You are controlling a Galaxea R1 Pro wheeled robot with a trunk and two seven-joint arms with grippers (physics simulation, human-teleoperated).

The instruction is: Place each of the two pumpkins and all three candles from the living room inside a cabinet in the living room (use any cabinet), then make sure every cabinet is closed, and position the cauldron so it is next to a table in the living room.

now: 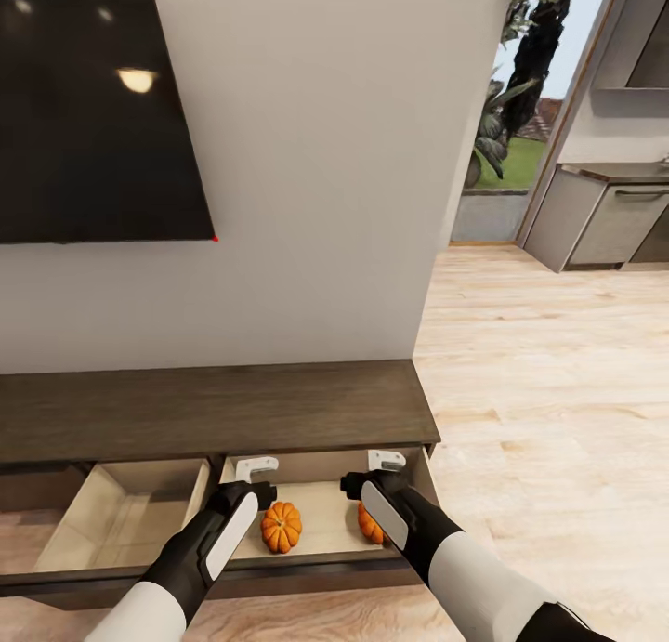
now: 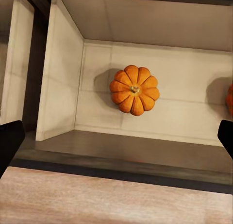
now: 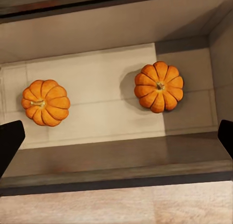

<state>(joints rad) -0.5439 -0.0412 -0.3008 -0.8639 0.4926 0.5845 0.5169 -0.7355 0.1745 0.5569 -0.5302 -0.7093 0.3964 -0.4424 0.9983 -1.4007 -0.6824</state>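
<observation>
I've got both pumpkins (image 3: 159, 87) sitting apart in the right drawer (image 1: 321, 558) of the open cabinet (image 1: 214, 410) under the TV (image 1: 98, 117) — left gripper (image 1: 256, 467) and right gripper (image 1: 386, 459) hover above it, jaws spread wide, holding nothing.

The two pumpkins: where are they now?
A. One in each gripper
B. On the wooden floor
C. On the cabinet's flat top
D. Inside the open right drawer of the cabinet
D: both pumpkins lie on the pale bottom of the cabinet's open right drawer, and both grippers hang open above it.
</observation>
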